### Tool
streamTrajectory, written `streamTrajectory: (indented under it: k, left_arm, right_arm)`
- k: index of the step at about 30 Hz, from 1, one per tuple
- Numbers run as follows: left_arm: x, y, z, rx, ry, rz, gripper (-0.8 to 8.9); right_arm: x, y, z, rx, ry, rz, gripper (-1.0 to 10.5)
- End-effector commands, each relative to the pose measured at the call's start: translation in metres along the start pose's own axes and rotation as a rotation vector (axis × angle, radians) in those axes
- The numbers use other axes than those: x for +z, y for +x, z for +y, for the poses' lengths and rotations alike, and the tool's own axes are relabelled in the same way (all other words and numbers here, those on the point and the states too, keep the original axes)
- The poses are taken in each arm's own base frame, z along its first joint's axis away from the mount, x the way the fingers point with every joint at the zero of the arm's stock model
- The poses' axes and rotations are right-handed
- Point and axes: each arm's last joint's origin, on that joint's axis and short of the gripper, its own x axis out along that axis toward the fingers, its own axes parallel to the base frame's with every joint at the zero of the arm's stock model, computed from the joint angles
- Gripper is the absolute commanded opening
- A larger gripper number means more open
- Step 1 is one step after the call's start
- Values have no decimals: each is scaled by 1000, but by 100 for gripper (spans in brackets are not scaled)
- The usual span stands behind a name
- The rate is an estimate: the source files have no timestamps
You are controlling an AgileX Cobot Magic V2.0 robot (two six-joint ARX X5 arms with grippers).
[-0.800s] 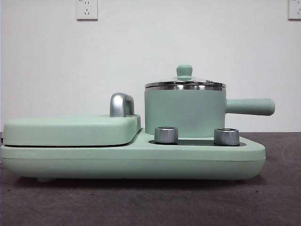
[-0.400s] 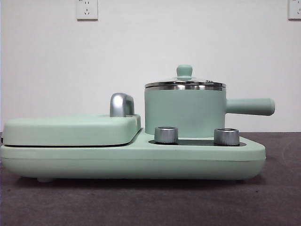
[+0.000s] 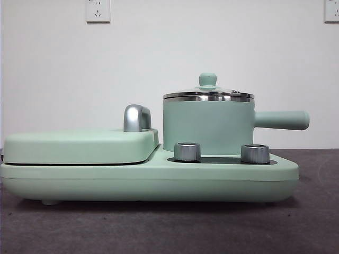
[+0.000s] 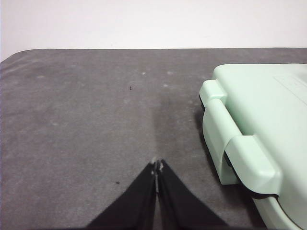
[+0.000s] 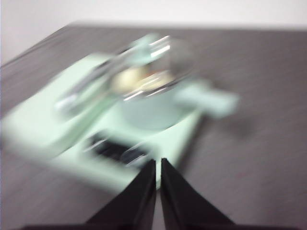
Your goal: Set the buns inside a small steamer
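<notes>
The small steamer [image 3: 207, 124], a mint-green pot with a side handle [image 3: 280, 120], stands on the right half of the appliance with its glass lid on. In the blurred right wrist view the small steamer [image 5: 148, 108] lies ahead, and a cream shape [image 5: 132, 76] shows through the lid, likely the buns. No bun shows in the front view. My right gripper [image 5: 158, 163] is shut and empty, off to the side of the appliance. My left gripper [image 4: 157, 165] is shut and empty above the bare table beside the appliance's corner [image 4: 240, 143].
The flat mint-green griddle lid [image 3: 79, 145] with its chrome handle [image 3: 136, 117] covers the left half of the base [image 3: 159, 182]. Two steel knobs [image 3: 187, 151] [image 3: 255, 153] sit in front of the pot. Dark grey tabletop [image 4: 86, 120] surrounds the appliance.
</notes>
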Motion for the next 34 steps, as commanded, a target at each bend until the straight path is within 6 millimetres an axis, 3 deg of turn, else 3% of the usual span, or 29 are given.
streamTrajectory:
  k: [1,9,16,34]
  left_arm:
    - [-7,2,0,6,9,24,7]
    - [-7,2,0,6,9,24,7]
    - [-7,2,0,6,9,24,7]
    - [-7,2,0,6,9,24,7]
  right_arm:
    - [-9,17,-11,-112,-48,-165,15]
    - [-70,61,-47,-289,-54,-253,14]
    - [-103,78,-59,-357,-21,-169,14]
    - [-109,81,-64,-441,-68,-161,14]
